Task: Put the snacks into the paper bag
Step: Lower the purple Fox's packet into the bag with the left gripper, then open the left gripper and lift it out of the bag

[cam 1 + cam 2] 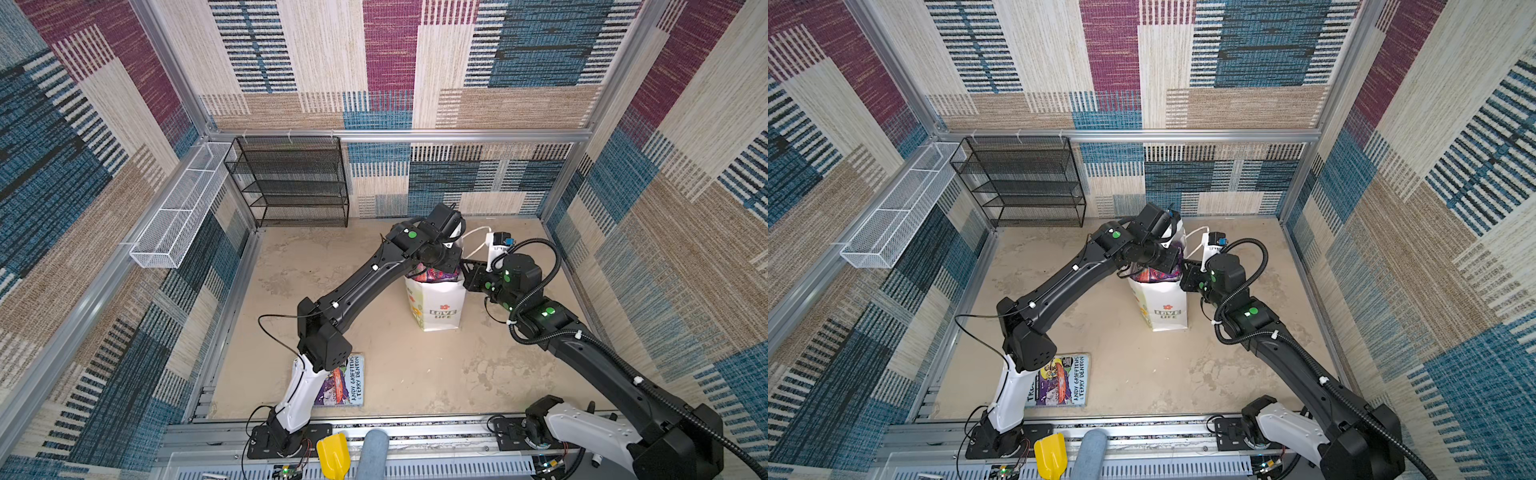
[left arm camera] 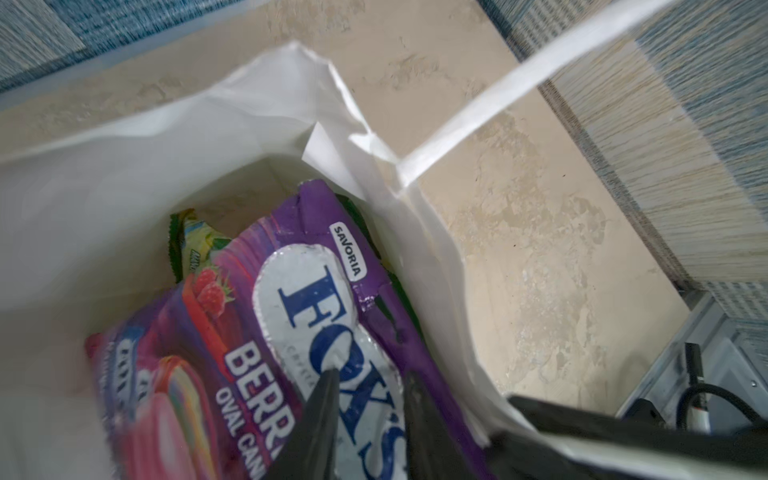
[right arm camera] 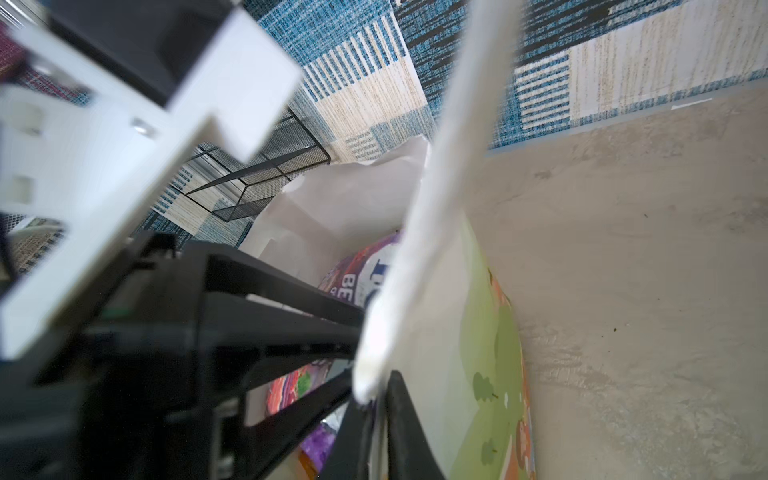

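1. The book (image 1: 347, 382) lies flat at the near left of the tabletop (image 1: 395, 374), partly under the left arm. It is not a snack and needs no handling.
2. The left hand (image 2: 371, 374) hangs in the mouth of the bag. Its fingers stand a narrow gap apart and clamp nothing. The purple packet (image 2: 316, 299) shows through the gap and lies just beneath them.
3. The bag (image 1: 440, 305) stands upright on the tabletop, a little right of the middle, with its mouth open.
   - The purple packet lies on top inside.
   - Part of its print is pink.
   - A green-yellow packet (image 2: 195, 237) pokes out from under it, deeper down.
   - In both top views the coloured heap reaches close to the rim.
4. The right hand (image 3: 374, 390) is pinched shut on the bag's wall at the rim, by the root of the handle (image 3: 449, 166). It seems to steady the bag and keep its mouth wide.
5. Neither top view shows a loose packet on the tabletop, though the arms hide some of it. I judge the packing all but done. What is left is for the left hand to lift clear and for the right hand to let go without tipping the bag.
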